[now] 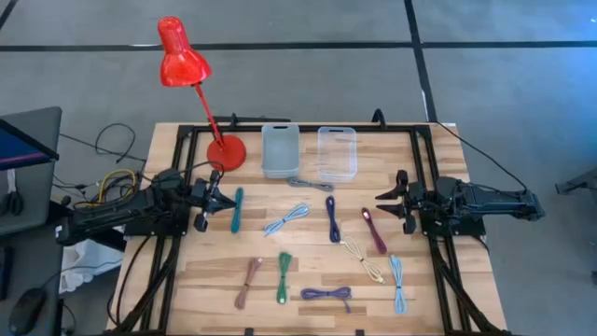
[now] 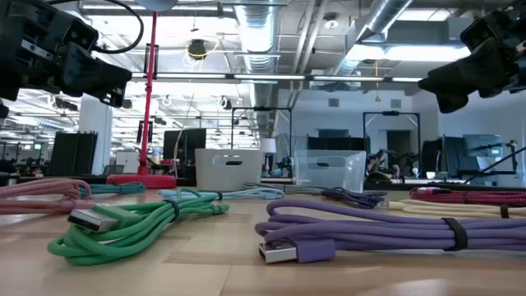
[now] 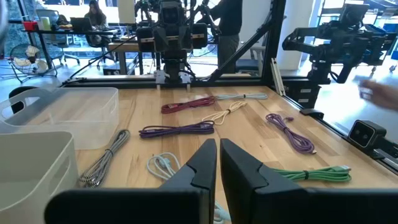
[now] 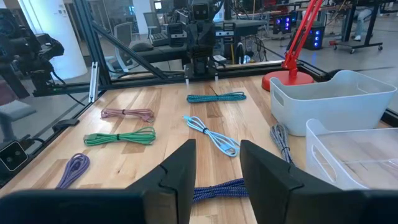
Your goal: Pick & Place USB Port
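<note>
While coiled coloured USB cables point(image 1: 330, 293) lie untouched on the wooden table point(image 1: 187, 299): left gripper point(image 1: 222, 200) closed and empty at left, right gripper point(image 1: 396, 207) parted, empty, at right.

Coiled USB cables point(image 1: 333, 219) (assorted colours), scattered flat, grey bin point(image 1: 280, 149)

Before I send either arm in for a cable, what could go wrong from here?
The grey cable lies right against the grey bin and clear bin, so a grab there may hit a wall. The red lamp leans over the table near the left gripper, which is shut. The cream cable and maroon cable lie close together.
</note>
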